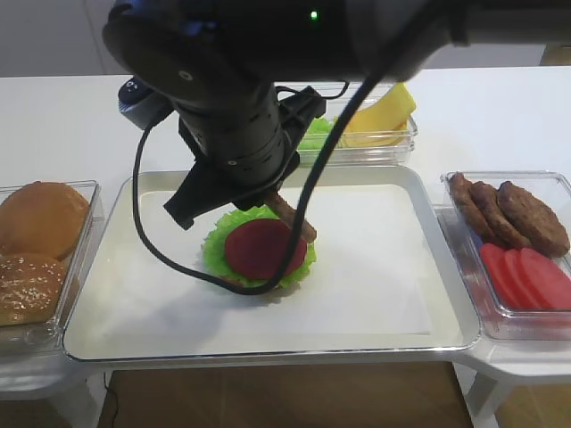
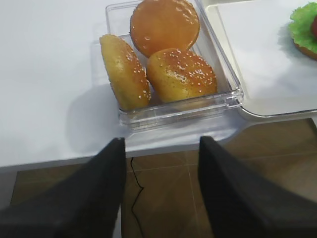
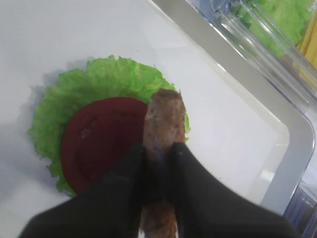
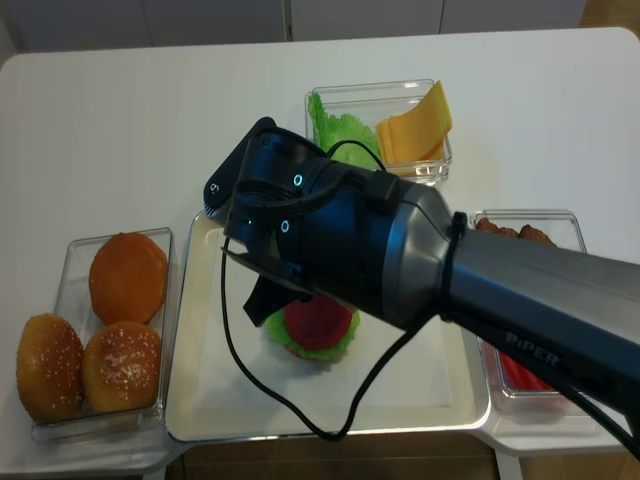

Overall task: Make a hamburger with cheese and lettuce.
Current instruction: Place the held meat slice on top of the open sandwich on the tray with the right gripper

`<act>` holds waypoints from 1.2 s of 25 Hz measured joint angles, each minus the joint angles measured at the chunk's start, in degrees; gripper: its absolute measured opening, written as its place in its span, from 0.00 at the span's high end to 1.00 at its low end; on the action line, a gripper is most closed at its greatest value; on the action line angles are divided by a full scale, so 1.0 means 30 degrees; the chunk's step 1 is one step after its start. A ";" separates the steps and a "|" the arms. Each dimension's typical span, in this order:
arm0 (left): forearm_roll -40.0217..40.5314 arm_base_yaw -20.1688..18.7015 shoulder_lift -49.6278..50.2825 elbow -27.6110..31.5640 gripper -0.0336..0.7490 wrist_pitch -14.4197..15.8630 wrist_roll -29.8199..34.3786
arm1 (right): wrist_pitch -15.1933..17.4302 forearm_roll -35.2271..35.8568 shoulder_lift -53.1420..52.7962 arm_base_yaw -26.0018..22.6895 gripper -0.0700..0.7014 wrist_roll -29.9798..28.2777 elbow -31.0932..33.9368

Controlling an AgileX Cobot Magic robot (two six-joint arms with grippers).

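The hamburger [image 1: 259,250] lies on the tray: a tan bun base under a frilly lettuce leaf [image 3: 99,79] topped with a red tomato slice [image 3: 99,139]. My right gripper [image 3: 159,148] is shut on a brown patty [image 3: 166,124], held edge-on just above the stack's right side. The patty's lower edge [image 1: 290,217] hangs over the tomato. More lettuce [image 1: 314,134] and the cheese [image 1: 384,111] share a clear box behind the tray. My left gripper [image 2: 162,140] is open and empty, out past the table's front edge, near the bun box.
A metal tray [image 1: 375,330] with white paper holds the stack. A clear box of whole buns [image 2: 163,22] stands to its left. Loose patties [image 1: 522,214] and tomato slices [image 1: 531,276] fill a box on the right. The right arm hides the tray's back left.
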 joint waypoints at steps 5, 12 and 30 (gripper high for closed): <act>0.0000 0.0000 0.0000 0.0000 0.50 0.0000 0.0000 | 0.0000 0.0034 0.0000 0.0000 0.72 -0.0035 0.0000; 0.0000 0.0000 0.0000 0.0000 0.50 0.0000 0.0000 | -0.0046 0.0041 0.0000 0.0000 0.64 -0.0120 0.0000; 0.0000 0.0000 0.0000 0.0000 0.50 0.0000 0.0000 | -0.0471 0.0977 0.0000 0.0000 0.58 -0.0120 0.0000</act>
